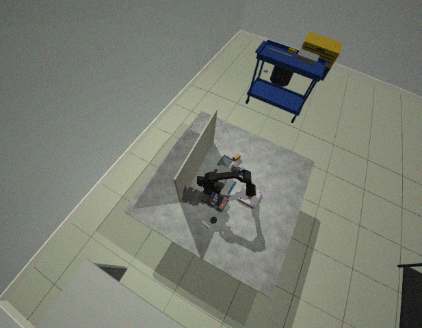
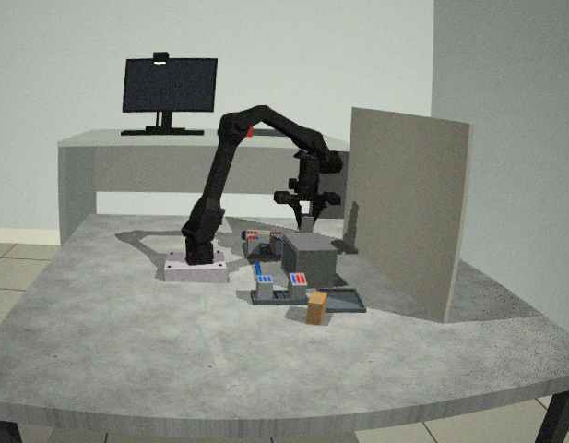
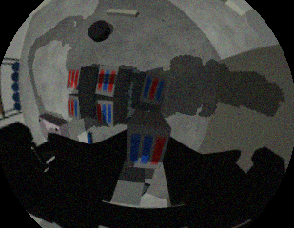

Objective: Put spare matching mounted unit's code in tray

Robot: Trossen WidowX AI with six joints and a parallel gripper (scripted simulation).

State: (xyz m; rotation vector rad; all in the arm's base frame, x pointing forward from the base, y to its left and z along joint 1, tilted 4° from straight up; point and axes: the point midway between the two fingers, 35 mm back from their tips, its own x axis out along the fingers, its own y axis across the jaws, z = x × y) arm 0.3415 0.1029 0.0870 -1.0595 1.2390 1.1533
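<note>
Spare [image 2: 306, 221]: small grey block clamped between the fingers of the gripper [image 2: 307, 214], lifted just above the top of the grey mounted unit [image 2: 309, 259], on the far side of the counter [image 2: 132, 343] near the upright panel [image 2: 408, 209].

Top view: arm [image 1: 225, 176] reaches from its base plate [image 1: 255, 203] toward the panel; parts here too small to tell apart. Tray [image 1: 225, 160] lies beside the orange block.

Exterior view: tray [image 2: 344, 300] sits at the unit's near side, beside an orange block [image 2: 316, 307]; nothing visible in it. Pick looks done; carry, placing and release remain.

Wrist view: held spare [image 3: 147, 165] shows blue and red stripes [image 3: 148, 148]; other striped spares [image 3: 107, 80] stand in holders below. Stripe order is blue, blue, red. The unit's back code is not visible in any view, so the match cannot be checked.
</note>
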